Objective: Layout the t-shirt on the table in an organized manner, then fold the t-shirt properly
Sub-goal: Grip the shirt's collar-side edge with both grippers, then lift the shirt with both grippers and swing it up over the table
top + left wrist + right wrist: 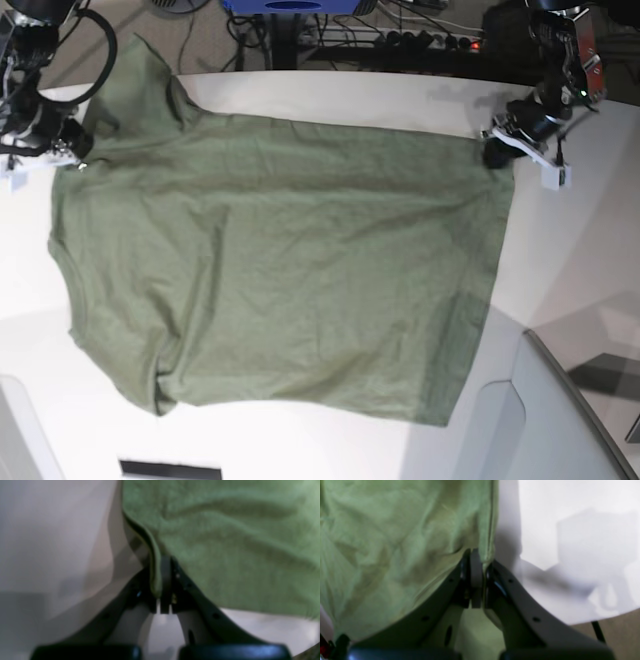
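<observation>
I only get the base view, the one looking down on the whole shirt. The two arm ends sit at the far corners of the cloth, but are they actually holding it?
Observer: Yes. The left wrist view shows the left tool shut on the edge of the olive-green cotton t-shirt.
Operator: And the other one?
Observer: The right wrist view shows the right tool shut on the shirt's edge too.
Operator: Is the cloth flat there?
Observer: No, by the right tool it is creased above the matte white table.
</observation>
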Robot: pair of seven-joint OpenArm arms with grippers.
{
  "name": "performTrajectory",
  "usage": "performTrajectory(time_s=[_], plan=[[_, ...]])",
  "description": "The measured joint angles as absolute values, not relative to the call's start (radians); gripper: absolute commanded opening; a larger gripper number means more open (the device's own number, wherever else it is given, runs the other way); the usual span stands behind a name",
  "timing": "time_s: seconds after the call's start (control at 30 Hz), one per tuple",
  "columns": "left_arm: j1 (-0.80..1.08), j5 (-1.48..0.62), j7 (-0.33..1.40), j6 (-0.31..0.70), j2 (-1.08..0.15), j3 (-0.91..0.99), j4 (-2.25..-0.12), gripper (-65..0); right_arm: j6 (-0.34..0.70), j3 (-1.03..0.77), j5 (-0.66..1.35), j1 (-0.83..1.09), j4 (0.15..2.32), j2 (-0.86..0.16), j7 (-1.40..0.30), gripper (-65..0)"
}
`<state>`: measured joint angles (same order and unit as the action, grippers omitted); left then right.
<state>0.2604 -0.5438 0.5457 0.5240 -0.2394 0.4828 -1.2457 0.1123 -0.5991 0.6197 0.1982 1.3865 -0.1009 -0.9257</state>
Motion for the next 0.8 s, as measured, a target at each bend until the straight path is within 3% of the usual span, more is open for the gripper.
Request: performTrajectory(time_s=[0.2,0.4,0.6,0.8], plan=[[0.34,-0.569,0.532,0.529,-0.318,0.513,-1.514,-65.0,0.116,-0.667,0.635,0.228,1.694,-0.091,-1.105,-65.0],[0.426,-0.562,0.55,0.536,-0.323,0.543,-1.718,-65.0,0.113,-0.734,0.643,0.239,1.996,-0.03,-1.227,-65.0],[0.426,-0.572,0.536,0.536,-0.288,0.699,-1.814,-65.0,0.121,-0.798,0.646,0.284,2.0,-0.031,-1.243,-65.0],[0.359,-0.559,0.549,0.469,-0.316,0.54,-1.71,-65.0,0.117,-0.797,0.632,0.179,1.94,-0.051,-1.247,-65.0]])
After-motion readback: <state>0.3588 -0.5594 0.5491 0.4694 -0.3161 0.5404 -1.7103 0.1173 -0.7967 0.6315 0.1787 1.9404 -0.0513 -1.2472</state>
